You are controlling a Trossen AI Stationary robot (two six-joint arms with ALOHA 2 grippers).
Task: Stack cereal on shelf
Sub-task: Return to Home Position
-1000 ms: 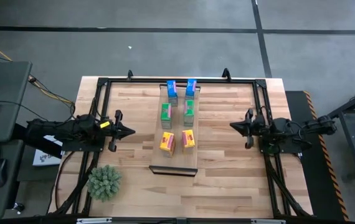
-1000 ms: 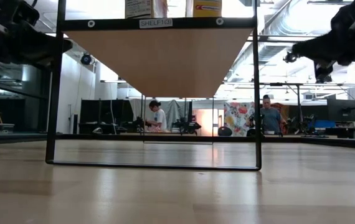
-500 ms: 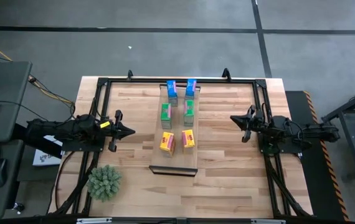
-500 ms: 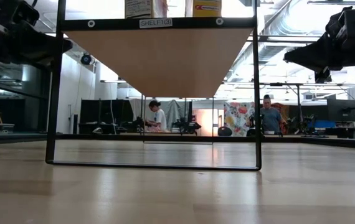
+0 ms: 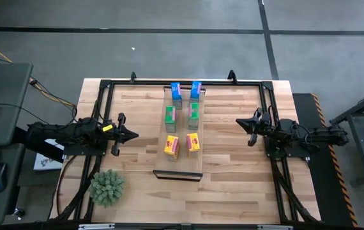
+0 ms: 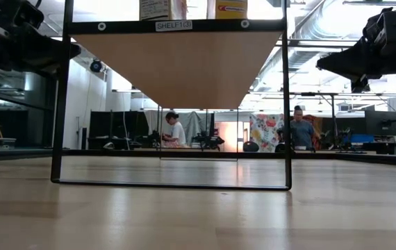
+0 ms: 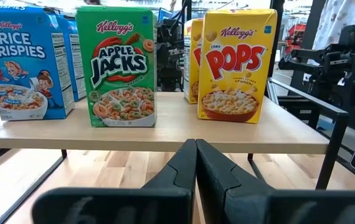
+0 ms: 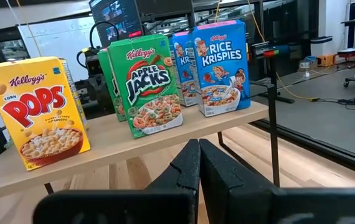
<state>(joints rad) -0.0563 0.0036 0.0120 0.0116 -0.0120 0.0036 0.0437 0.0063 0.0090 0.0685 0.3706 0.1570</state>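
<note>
The shelf (image 5: 183, 163) is a pale board on a black frame, raised above the tabletop; the low view shows its underside (image 6: 177, 69). Six cereal boxes stand upright on it in two rows: blue (image 5: 176, 94) (image 5: 196, 90), green (image 5: 170, 117) (image 5: 194, 115) and yellow (image 5: 172, 145) (image 5: 193, 142). My left gripper (image 5: 135, 135) hovers left of the shelf, shut and pointing at it; its wrist view faces the boxes (image 7: 123, 65). My right gripper (image 5: 237, 122) hovers right of the shelf, shut, and faces the boxes (image 8: 152, 84) from the other side.
A spiky green plant (image 5: 107, 186) stands near the table's front left corner. A black frame (image 5: 105, 85) runs round the tabletop. Bare wood lies between each gripper and the shelf. Two people (image 6: 177, 130) (image 6: 299, 130) are in the room far behind.
My right gripper has shifted slightly toward the table's far edge and turned a little about its wrist, then held still. The boxes and the shelf have stayed where they were.
</note>
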